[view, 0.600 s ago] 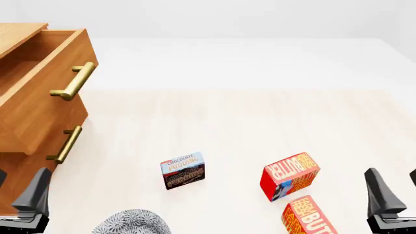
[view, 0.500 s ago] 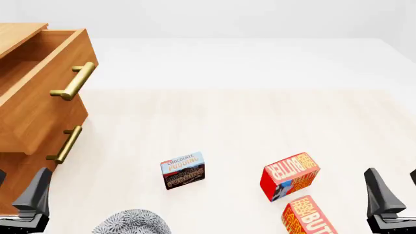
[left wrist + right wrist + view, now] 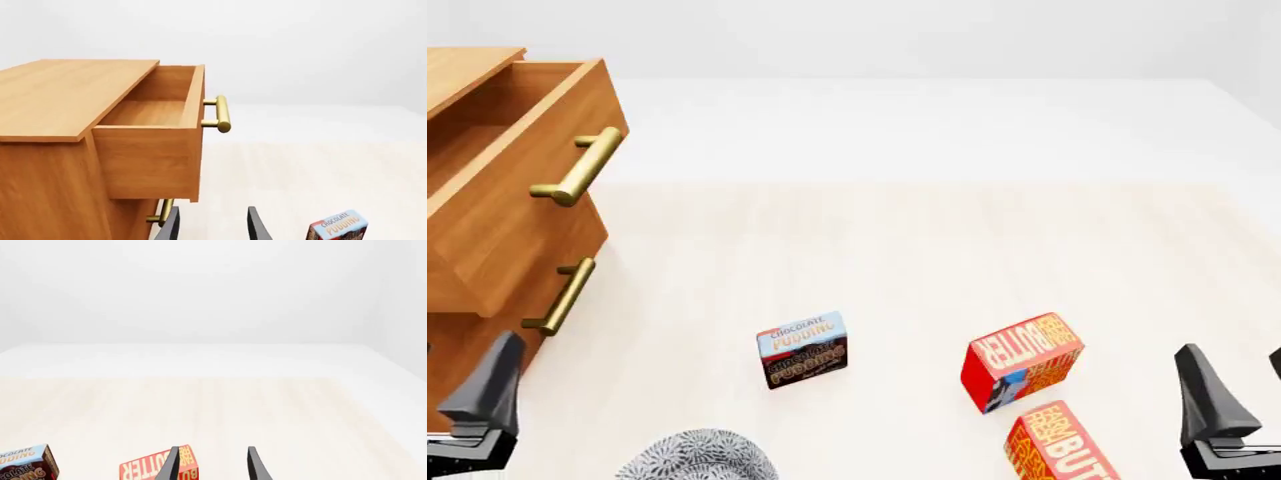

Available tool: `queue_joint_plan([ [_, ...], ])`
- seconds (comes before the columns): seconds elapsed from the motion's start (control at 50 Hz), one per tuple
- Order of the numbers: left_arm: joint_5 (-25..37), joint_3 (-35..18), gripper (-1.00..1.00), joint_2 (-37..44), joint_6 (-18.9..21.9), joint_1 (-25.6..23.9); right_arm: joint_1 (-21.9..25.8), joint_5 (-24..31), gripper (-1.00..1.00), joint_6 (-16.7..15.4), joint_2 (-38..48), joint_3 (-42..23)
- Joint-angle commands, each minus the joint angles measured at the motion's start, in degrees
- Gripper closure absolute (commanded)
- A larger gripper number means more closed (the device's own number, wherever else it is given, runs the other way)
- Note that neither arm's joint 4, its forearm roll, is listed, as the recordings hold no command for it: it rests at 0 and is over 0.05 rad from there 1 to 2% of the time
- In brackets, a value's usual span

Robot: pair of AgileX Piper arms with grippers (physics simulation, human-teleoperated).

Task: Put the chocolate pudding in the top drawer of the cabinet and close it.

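Since the earlier frame only the left pincer (image 3: 457,405) has shifted toward 9 o'clock, while the cabinet (image 3: 461,70) is seen at 10 o'clock with the top drawer (image 3: 507,190) pulled out, the chocolate pudding (image 3: 802,349) lies at 6 o'clock on the surface (image 3: 934,240), and both the left and the right pincer (image 3: 1228,405) are held agape, empty.

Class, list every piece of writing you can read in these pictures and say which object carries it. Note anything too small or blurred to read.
"CHOCOLATE PUDDING" on the light blue top of the chocolate pudding.
"PUDDING" again on its dark brown lower half; the small line beneath is too blurred to read.
"BUTTER" on the upper red butter box; its small blue patch is unreadable.
"BUTT", cut off by the picture's edge, on the lower red butter box.
The cabinet carries no writing.
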Motion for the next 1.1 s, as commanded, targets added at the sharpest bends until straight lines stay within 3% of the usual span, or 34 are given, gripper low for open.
queue_joint_plan([
  [0.02,1.1,-2.2,-1.00,1.8,-1.0,2.3,0.0,0.0,-1.00,0.0,0.0,0.0],
  [0.16,5.0,-6.5,-1.00,-1.9,0.5,2.9,0.0,0.0,-1.00,0.0,0.0,0.0],
  [0.22,7.2,-9.0,-1.00,-1.9,-0.7,3.3,0.0,0.0,-1.00,0.0,0.0,0.0],
  [0.28,6.7,-11.4,-1.00,-2.1,2.5,4.2,0.0,0.0,-1.00,0.0,0.0,0.0],
  [0.38,10.0,-14.6,-1.00,-2.1,1.7,4.0,0.0,0.0,-1.00,0.0,0.0,0.0],
  [0.66,22.0,-30.8,-1.00,-2.1,-1.0,5.7,0.0,0.0,-1.00,0.0,0.0,0.0],
  [0.92,23.2,-33.7,-1.00,-0.6,-0.3,5.6,0.0,0.0,-1.00,-0.1,0.0,0.0],
  [1.06,26.3,-39.9,-1.00,1.2,-0.6,5.3,-0.1,-0.1,-1.00,-0.2,0.0,0.0],
  [1.1,27.0,-41.7,-1.00,1.3,1.0,5.6,-0.1,-0.1,-1.00,-0.2,0.0,0.0],
])
